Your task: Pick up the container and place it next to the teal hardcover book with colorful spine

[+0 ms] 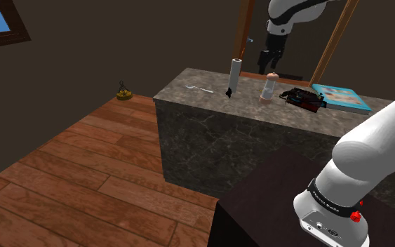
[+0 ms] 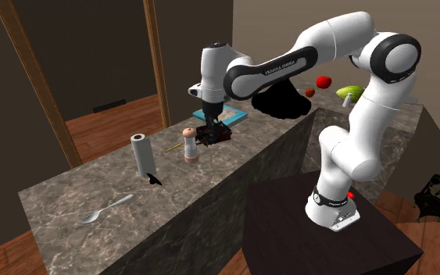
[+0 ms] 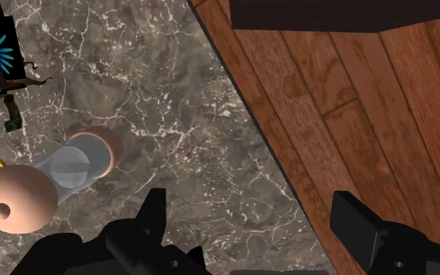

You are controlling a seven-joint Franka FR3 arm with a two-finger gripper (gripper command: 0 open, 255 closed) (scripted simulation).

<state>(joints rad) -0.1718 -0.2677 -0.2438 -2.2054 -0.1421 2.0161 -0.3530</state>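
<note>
The container [image 1: 269, 88] is a small clear shaker with a pinkish cap and base, standing upright on the dark marble counter [image 1: 210, 105]. It also appears as the container [image 2: 190, 145] and, from above, the container [image 3: 54, 168]. The teal book [image 1: 341, 97] lies flat at the counter's end, the same book [image 2: 232, 117] lying behind the arm. My gripper [image 1: 269, 62] hangs open above the counter just behind the container. In the wrist view the gripper [image 3: 253, 226] holds nothing, and the container lies outside one finger [image 3: 152, 215], not between the two.
A dark red-and-black object [image 1: 303, 98] lies between container and book. A grey upright roll [image 1: 234, 76] and a spoon [image 1: 199, 87] sit further along the counter. The counter's edge drops to wooden floor [image 3: 351, 117]. Red and green fruit [image 2: 323, 80] lie behind the arm.
</note>
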